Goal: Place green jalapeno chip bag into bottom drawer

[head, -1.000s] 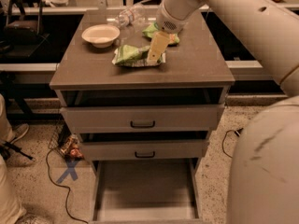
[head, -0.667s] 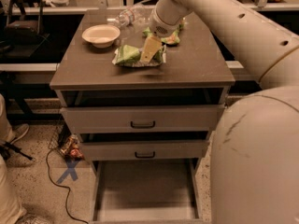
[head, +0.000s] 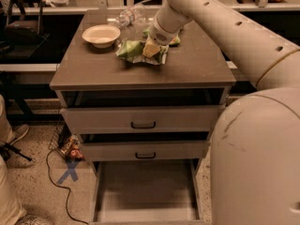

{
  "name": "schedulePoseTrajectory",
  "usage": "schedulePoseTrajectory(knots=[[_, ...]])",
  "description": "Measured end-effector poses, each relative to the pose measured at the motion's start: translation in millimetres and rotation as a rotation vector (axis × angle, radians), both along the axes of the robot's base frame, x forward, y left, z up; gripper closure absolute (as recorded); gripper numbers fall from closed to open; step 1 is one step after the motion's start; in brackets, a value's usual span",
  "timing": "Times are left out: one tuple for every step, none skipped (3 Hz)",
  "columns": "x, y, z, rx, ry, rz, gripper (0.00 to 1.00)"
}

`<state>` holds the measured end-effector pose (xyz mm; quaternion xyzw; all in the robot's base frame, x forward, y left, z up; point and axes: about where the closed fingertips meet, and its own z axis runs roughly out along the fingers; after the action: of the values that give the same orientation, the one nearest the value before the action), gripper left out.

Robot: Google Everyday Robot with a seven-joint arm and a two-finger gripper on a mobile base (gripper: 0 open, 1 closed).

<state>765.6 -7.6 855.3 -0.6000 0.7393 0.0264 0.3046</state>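
The green jalapeno chip bag lies crumpled on the grey cabinet top, right of the bowl. My gripper reaches down from the upper right onto the bag's right half, its yellowish fingers touching the foil. The bottom drawer stands pulled out at the cabinet's foot, its grey floor bare.
A cream bowl sits at the top's back left. A clear plastic bottle lies behind it. Another green bag shows behind my arm. The two upper drawers are slightly open. A cable and blue X mark are on the floor left.
My arm has swung leftward and lower over the chip bag; the gripper has moved from the bag's right end onto it. The bag has shifted slightly back and to the right, bunching up under the fingers.
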Motion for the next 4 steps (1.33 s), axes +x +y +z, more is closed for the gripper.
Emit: schedulePoseTrajectory(knots=[[-14.5,-17.9,5.7,0.05,0.0,-0.023,0.87],[-43.0,-65.0,14.7,0.062,0.011,-0.11,1.0],[-98.3,-132.1,20.0,0.092,0.036,-0.231,1.0],[-98.3,-132.1,20.0,0.092,0.036,-0.231,1.0]])
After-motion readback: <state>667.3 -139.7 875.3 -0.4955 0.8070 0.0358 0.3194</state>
